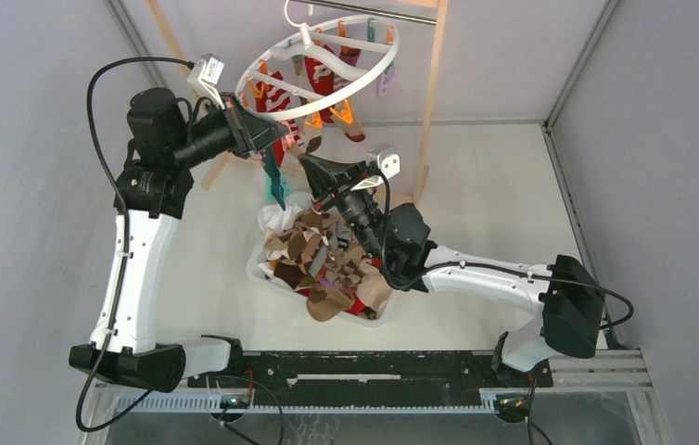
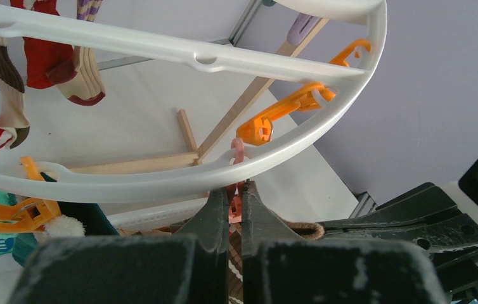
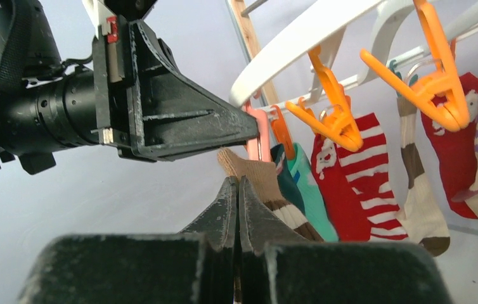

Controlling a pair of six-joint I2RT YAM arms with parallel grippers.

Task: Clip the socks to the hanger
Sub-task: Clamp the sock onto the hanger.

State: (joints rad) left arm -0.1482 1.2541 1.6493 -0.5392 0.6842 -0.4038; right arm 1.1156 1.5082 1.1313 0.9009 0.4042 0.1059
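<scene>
Up at the near rim of the hanger (image 2: 160,182), the left gripper (image 2: 235,195) is clenched on a pink peg (image 2: 239,151) that hangs from the white ring directly above its fingertips. The peg's lower end sits between the two black fingers; whether its mouth is pressed apart cannot be told.

Just to the right of this gripper and a little lower sits the right gripper (image 3: 237,188), its fingers pinched tight on a tan sock (image 3: 257,172) with brown and white bands. The sock rises from the right fingertips, and its top edge lies just beside the pink peg, under the tips of the left gripper. Whether sock and peg touch is unclear.

Beyond the right gripper, further along the ring, a teal sock (image 3: 309,196) and a red-and-white striped sock (image 3: 358,171) hang under orange pegs (image 3: 333,121), with more clipped socks past them.

Seen from above, a translucent tub (image 1: 255,269) lies below the right gripper toward the arm bases, heaped with loose socks (image 1: 327,264) in brown, tan, white and red. The hanger hangs from a pale wooden frame (image 1: 433,93) behind both grippers.
</scene>
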